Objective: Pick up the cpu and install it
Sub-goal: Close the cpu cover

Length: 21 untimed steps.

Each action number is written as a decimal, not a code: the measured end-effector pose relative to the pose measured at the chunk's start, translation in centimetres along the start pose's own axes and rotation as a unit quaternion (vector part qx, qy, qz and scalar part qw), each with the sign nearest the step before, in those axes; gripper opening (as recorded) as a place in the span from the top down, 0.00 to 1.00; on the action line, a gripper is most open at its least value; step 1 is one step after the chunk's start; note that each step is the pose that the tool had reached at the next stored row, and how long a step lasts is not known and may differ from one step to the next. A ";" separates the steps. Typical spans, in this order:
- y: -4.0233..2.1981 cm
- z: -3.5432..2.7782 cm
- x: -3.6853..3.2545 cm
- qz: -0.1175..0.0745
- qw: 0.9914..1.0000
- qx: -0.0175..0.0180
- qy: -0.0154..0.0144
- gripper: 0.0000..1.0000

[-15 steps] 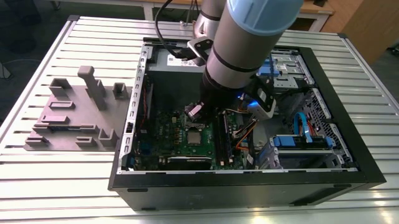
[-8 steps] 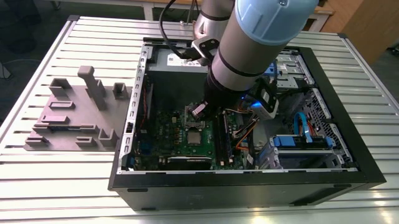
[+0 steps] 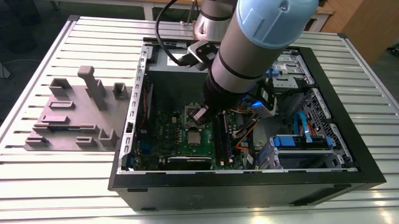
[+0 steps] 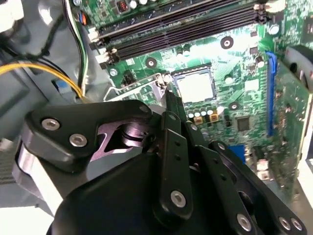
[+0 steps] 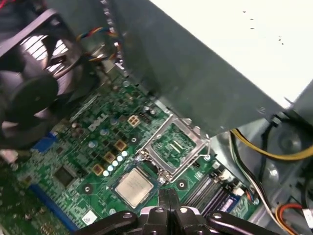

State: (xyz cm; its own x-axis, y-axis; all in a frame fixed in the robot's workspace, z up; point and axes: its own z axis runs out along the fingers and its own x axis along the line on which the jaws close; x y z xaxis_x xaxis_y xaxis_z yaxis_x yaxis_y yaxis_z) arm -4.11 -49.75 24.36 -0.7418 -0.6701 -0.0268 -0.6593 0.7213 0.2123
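A: How is the black two-fingered gripper (image 5: 167, 196) sitting?
B: Fingers pressed together, gripping nothing, angling down into the open black computer case (image 3: 349, 140).
A: And the small square silver-topped cpu (image 5: 133, 188)?
B: Lying just beyond the fingertips, on the green motherboard (image 5: 83, 147), beside the open silver socket frame (image 5: 172, 143).

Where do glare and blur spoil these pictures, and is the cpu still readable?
Second wrist view: glare whitens the cpu; the near tool is soft. First wrist view: the grey power supply box is overexposed, while the cpu reads clearly. Exterior view: the pale arm is bright and the case interior dim.
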 end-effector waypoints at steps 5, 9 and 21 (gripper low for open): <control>-0.06 0.31 -0.09 -0.033 0.999 -0.001 0.007 0.90; 0.26 0.60 -0.74 -0.034 0.999 -0.001 0.007 0.90; 0.79 1.51 -2.93 -0.034 0.999 -0.002 0.007 0.90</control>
State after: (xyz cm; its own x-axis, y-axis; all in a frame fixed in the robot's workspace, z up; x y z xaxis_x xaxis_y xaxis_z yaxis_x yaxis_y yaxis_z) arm -2.65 -46.95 23.13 -0.6937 -0.7197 -0.0284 -0.7076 0.6736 0.2137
